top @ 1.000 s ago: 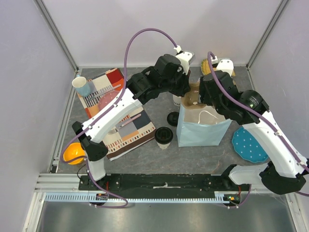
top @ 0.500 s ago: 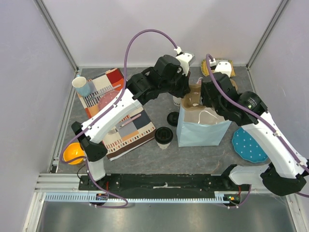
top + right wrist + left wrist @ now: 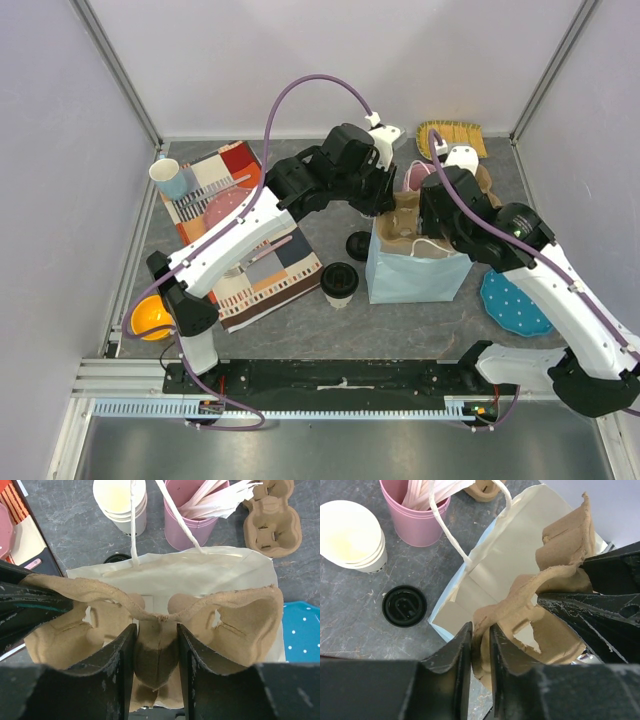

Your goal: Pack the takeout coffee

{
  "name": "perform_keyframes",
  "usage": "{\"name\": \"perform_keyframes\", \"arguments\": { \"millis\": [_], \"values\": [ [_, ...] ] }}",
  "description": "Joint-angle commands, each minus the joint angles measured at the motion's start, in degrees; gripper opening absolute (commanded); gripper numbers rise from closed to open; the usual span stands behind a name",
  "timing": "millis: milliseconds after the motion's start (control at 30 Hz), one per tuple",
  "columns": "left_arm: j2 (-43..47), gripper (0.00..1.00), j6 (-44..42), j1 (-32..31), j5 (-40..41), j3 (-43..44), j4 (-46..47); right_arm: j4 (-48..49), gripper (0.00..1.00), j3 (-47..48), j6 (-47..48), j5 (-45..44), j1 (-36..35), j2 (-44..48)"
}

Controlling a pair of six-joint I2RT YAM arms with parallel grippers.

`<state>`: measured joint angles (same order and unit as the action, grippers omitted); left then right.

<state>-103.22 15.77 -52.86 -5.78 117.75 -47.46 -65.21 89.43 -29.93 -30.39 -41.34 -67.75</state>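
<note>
The takeout coffee (image 3: 340, 283), a small white cup with a black lid, stands on the table left of the light-blue paper bag (image 3: 415, 275). It is out of both wrist views. A brown cardboard cup carrier (image 3: 405, 215) hangs over the bag's open mouth (image 3: 200, 570). My left gripper (image 3: 480, 630) pinches the carrier's near rim (image 3: 560, 580), its jaws only narrowly apart. My right gripper (image 3: 156, 630) is shut on the carrier's central ridge (image 3: 245, 625). In the top view the left gripper (image 3: 385, 205) and right gripper (image 3: 435, 215) meet above the bag.
A loose black lid (image 3: 404, 605), a stack of lidless cups (image 3: 350, 535) and a pink cup of stirrers (image 3: 195, 520) stand behind the bag. A second carrier (image 3: 272, 520) lies at the back right, a blue dotted plate (image 3: 515, 300) to the right. Patterned cloth (image 3: 240, 240) and orange bowl (image 3: 152, 317) lie left.
The right jaws have closed onto the carrier's central ridge. The left jaws have eased a little on the rim. Both arms shifted slightly with the carrier over the bag.
</note>
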Motion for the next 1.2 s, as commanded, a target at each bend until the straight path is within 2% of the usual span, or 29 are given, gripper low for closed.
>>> {"name": "perform_keyframes", "arguments": {
  "millis": [0,267,600,867,1167],
  "values": [
    [2.67,0.31,-1.18,-0.14,-2.13,0.28,1.50,-1.14,0.44,-0.48,-0.83,-0.46,0.21,1.48],
    [3.02,0.38,-3.02,-0.14,-1.60,-1.21,1.06,-3.08,0.43,-3.82,-1.53,-0.11,0.21,1.21],
    [3.11,0.56,-8.91,-0.22,0.15,1.51,1.14,-3.17,0.43,-5.40,-1.44,-0.02,0.39,0.78],
    [0.40,0.50,-13.04,1.27,2.53,-0.60,2.20,-0.45,0.42,-9.18,0.40,4.02,1.61,1.21],
    [-2.25,0.48,-19.63,2.15,-1.77,-2.61,2.81,3.60,0.41,-12.70,1.10,8.59,3.28,1.74]
  ]
}}
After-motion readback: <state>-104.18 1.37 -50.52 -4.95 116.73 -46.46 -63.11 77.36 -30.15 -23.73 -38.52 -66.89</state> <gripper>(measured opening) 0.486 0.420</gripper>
